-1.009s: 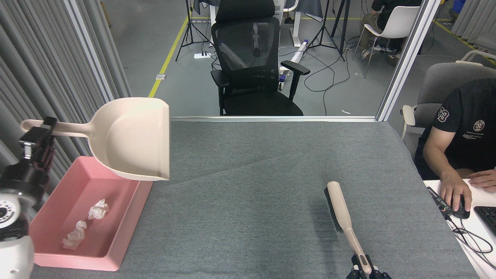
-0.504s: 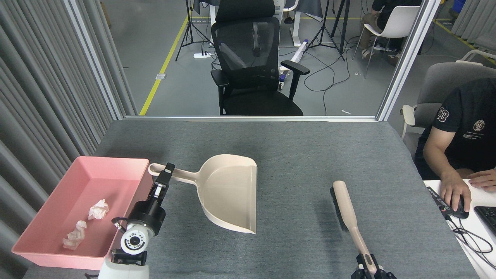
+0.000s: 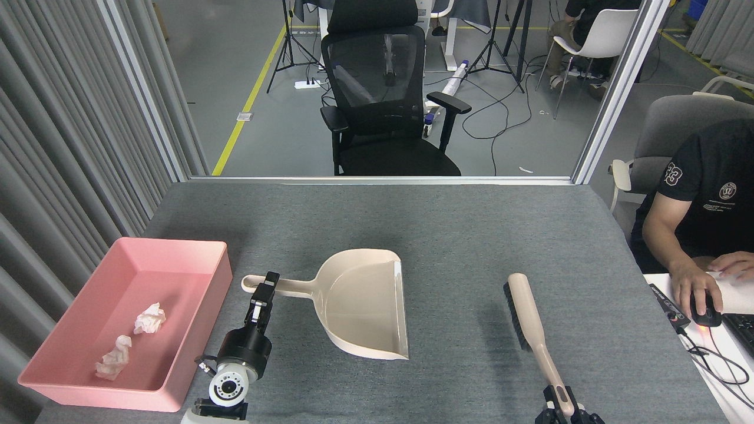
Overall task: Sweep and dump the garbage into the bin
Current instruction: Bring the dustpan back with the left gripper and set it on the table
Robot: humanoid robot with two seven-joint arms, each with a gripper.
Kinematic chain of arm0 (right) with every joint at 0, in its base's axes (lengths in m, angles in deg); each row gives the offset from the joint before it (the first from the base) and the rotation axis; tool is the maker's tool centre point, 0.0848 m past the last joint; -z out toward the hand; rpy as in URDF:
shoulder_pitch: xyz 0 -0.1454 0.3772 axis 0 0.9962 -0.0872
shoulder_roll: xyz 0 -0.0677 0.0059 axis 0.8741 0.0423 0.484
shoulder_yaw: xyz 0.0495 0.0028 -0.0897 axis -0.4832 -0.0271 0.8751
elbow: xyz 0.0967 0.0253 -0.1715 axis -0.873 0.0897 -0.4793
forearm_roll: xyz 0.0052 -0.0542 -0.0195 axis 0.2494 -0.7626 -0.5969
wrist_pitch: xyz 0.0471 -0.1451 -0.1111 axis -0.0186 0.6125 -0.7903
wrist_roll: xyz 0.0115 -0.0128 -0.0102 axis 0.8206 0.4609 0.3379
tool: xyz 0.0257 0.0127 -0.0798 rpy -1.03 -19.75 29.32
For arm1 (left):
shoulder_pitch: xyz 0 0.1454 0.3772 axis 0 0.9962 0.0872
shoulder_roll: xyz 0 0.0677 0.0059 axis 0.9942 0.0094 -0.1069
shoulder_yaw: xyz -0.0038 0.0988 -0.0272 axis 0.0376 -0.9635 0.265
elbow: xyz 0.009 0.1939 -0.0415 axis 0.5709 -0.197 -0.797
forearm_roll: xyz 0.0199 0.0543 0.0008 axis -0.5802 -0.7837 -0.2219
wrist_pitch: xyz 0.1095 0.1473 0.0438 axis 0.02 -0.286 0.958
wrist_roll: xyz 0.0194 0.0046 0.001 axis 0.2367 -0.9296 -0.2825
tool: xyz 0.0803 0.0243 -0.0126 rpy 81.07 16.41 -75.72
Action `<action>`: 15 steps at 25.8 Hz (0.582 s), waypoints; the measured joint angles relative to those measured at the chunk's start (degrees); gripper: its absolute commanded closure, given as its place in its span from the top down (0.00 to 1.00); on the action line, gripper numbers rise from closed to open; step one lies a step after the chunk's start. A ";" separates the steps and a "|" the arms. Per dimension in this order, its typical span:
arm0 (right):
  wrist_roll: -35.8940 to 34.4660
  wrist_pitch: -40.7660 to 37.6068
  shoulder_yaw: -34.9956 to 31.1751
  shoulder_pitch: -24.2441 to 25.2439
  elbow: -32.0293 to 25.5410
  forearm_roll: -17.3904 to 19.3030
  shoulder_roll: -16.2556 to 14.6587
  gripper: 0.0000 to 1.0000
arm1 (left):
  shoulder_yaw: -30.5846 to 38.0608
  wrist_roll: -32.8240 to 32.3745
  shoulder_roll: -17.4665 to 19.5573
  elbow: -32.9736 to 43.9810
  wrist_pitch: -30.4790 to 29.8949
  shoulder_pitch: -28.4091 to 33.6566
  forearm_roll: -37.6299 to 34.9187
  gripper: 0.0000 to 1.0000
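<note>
A: What changed on the desk (image 3: 447, 229)?

B: The bin (image 3: 194, 377) at near left hasn't moved. The dustpan (image 3: 365, 306), over it a second ago, now hangs above mid-desk, left end effector (image 3: 265, 292) pinching its handle.

A: The brush (image 3: 526, 318)?

B: At right, handle clamped in the right end effector (image 3: 562, 406).

A: The garbage (image 3: 132, 340)?

B: Both wads inside the bin. I'd call the dumping done.

Two crumpled white paper wads (image 3: 132, 341), apart, inside shallow pink bin (image 3: 194, 259), table's left edge
</note>
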 measured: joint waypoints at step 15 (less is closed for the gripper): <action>-0.13 0.07 -0.01 0.25 -0.37 -0.01 0.00 0.18 | 0.44 2.52 -0.12 -8.67 -5.64 -1.13 -5.09 0.18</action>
